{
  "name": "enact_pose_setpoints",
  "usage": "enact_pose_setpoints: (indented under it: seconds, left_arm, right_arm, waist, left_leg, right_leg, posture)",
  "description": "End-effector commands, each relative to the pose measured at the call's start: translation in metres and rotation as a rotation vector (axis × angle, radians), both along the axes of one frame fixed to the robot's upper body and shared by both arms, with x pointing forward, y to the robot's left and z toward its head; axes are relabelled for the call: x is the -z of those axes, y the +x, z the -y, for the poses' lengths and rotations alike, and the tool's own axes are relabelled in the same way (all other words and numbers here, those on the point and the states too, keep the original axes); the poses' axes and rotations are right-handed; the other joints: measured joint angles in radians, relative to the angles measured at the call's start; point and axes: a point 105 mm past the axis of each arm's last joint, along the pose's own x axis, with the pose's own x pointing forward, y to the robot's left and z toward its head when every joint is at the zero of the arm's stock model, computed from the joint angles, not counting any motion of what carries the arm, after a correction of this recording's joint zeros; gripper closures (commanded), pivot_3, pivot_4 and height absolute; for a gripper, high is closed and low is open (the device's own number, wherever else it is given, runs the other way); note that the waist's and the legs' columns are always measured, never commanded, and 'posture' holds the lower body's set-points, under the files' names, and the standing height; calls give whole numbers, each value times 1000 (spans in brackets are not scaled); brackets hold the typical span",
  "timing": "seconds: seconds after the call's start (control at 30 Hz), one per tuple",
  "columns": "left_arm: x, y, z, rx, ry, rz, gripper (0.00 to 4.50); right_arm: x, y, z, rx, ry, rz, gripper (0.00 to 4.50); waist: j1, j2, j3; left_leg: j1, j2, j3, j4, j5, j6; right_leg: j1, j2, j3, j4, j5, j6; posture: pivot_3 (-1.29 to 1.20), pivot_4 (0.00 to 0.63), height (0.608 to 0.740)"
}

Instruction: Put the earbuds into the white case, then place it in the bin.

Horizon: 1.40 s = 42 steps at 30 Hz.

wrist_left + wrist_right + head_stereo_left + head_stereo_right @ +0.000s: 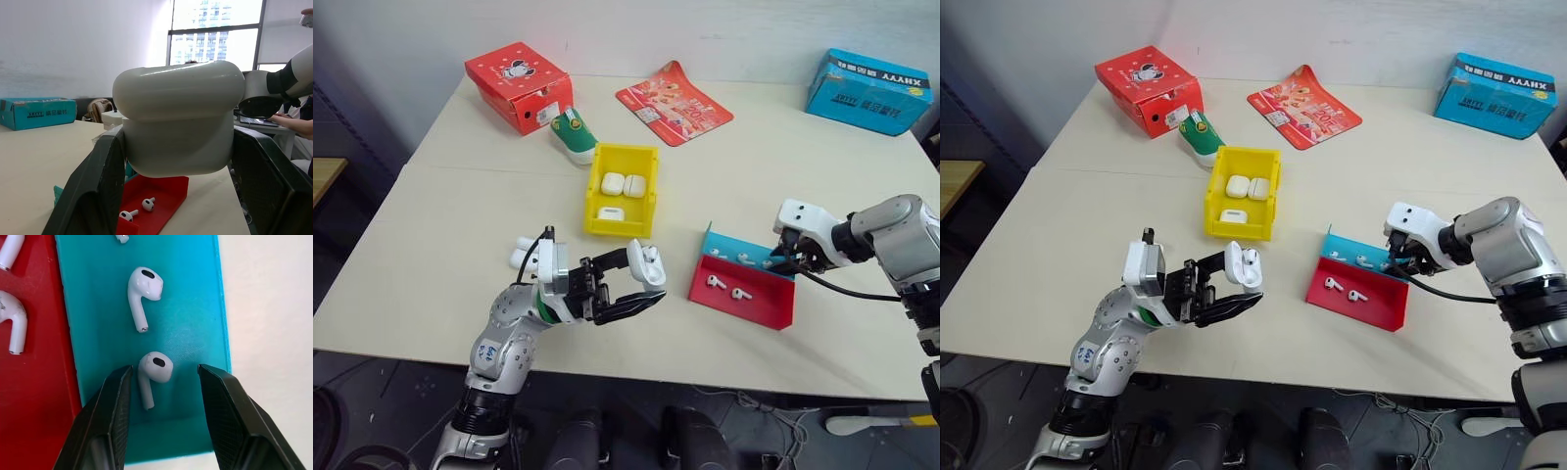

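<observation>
We hold white case (644, 264), lid up, clamped in left gripper (631, 284) above table (460, 245). Right gripper (164, 396) spread around earbud (152, 374) on tray (195, 308), not yet pinched. Next: close, lift, carry to case.

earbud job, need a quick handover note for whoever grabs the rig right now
Left gripper: shut on an open white case, held above the table's near edge.
Right gripper: open, fingers either side of one earbud on the blue part of the red-and-blue tray; not yet gripped.
More earbuds lie in the tray; the yellow bin already holds three closed cases.
Done: case picked up and opened.
Left: grip the earbud, seat the earbuds in the case, close it, place it in the bin.
</observation>
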Motion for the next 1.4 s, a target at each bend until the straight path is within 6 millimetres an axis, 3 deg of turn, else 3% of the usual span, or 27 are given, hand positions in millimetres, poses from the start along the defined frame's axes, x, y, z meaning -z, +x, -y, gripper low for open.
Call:
enact_pose_setpoints:
  seconds: [0.03, 0.67, 0.77, 0.83, 1.4]
  left_arm:
    - [-10, -6, 0, 2, -8, 63, 1713]
    - [-11, -4, -4, -9, -4, 62, 1713]
    - [-11, -4, -5, -10, -3, 62, 1713]
    - [-11, -4, -5, -10, -2, 63, 1713]
    - [-10, -5, -5, -11, 1, 63, 1713]
  right_arm:
    - [-6, 3, -2, -12, -25, 5, 2385]
    - [-2, 0, -11, -16, -24, -15, 2385]
    - [-1, 0, -11, -14, -24, -16, 2988]
    - [0, -1, -12, -15, -25, -21, 3657]
    - [-1, -1, -15, -11, -10, -7, 3657]
  waist:
    - [-2, 0, 0]
    - [-17, 0, 0]
    - [-21, 0, 0]
    - [-21, 0, 0]
    - [-21, 0, 0]
  left_leg:
    - [0, 0, 0, 0, 0, 0]
    - [0, 0, 0, 0, 0, 0]
    - [0, 0, 0, 0, 0, 0]
    - [0, 0, 0, 0, 0, 0]
    - [0, 0, 0, 1, 0, 0]
  right_leg:
    - [0, 0, 0, 0, 0, 0]
    - [0, 0, 0, 1, 0, 0]
    - [0, 0, 0, 1, 0, 0]
    - [0, 0, 0, 1, 0, 0]
    - [-1, -1, 1, 2, 0, 0]
  posture:
    - [0, 150, 740]
    - [0, 150, 740]
    - [0, 150, 740]
    - [0, 150, 740]
    - [0, 150, 740]
